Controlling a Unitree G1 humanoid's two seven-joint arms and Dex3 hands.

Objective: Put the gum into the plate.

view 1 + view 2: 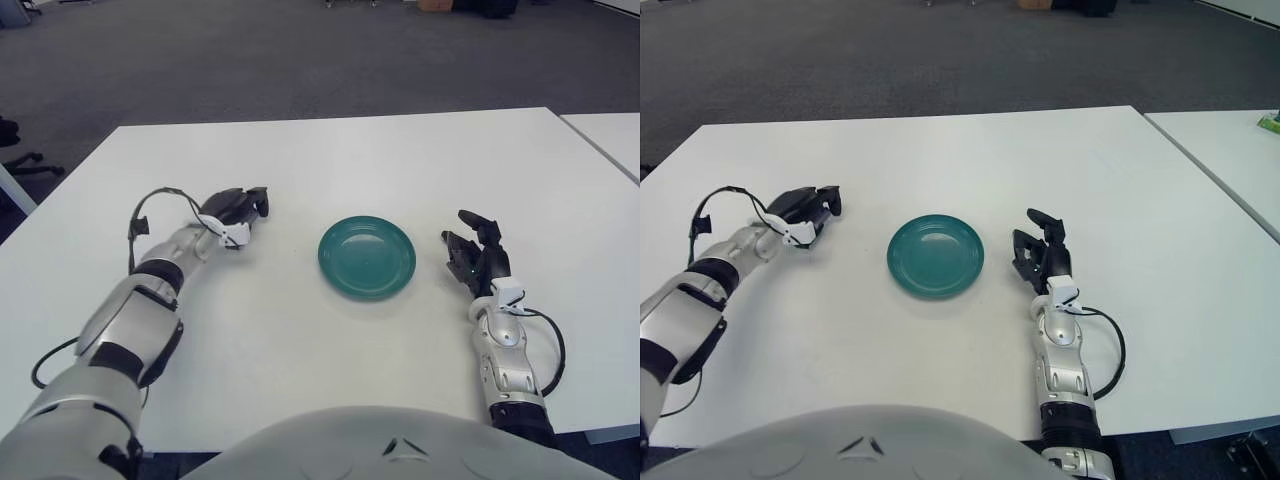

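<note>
Left eye view: teal plate at the middle of the white table, empty. Left hand left of it, fingers curled; cannot tell whether gum inside. Right eye view: right hand right of the plate, fingers spread, holding nothing. Gum nowhere visible.

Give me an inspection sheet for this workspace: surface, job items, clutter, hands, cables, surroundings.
Surface: white table, bare around the plate.
Job's things: teal plate at centre, nothing in it; gum not seen anywhere.
Clutter: nothing seen.
Hands: left hand left of the plate, fingers curled, contents cannot be told; right hand right of the plate, fingers spread, holding nothing.
Cables: black cable looped at the left wrist; another cable at the right forearm.
Surroundings: grey carpet; second white table to the right.
</note>
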